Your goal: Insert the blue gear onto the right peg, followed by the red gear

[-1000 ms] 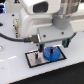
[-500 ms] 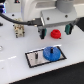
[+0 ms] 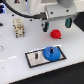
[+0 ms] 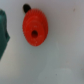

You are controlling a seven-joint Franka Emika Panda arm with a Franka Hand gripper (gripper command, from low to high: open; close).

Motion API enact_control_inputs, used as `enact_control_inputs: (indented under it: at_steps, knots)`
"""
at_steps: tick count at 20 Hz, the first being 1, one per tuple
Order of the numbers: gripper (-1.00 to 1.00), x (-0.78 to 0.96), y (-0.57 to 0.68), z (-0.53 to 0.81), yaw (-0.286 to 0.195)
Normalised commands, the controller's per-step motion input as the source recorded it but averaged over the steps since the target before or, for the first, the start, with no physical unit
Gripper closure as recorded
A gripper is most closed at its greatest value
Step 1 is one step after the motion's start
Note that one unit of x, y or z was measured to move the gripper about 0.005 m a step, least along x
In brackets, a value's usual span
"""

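Note:
The blue gear (image 3: 50, 53) lies flat on the right half of the black-rimmed white plate (image 3: 33, 61). The right peg pokes up through the gear's hub. The left peg (image 3: 36, 54) stands bare. The red gear (image 3: 55, 34) lies on the white table behind the plate; in the wrist view it (image 4: 34, 29) shows its dark centre hole. My gripper (image 3: 56, 24) hangs just above the red gear, open and empty, with one finger (image 3: 46, 25) on each side of it.
A beige block-like object (image 3: 19, 27) stands at the exterior view's left, with a blue object (image 3: 4, 9) and a black cable (image 3: 15, 11) behind it. A dark greenish shape (image 4: 4, 32) shows at the wrist view's edge.
My gripper has left the blue gear on the plate, risen, and moved back to above the red gear. The blue gear now shows uncovered on the plate.

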Motion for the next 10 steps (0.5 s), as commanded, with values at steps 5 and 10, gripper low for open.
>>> enact_control_inputs:
  at_steps: [5,10]
  knots:
    - [-1.00,-0.24,0.22,-0.37,0.000]
    - [-1.00,-0.11,0.19,-0.37,0.000]
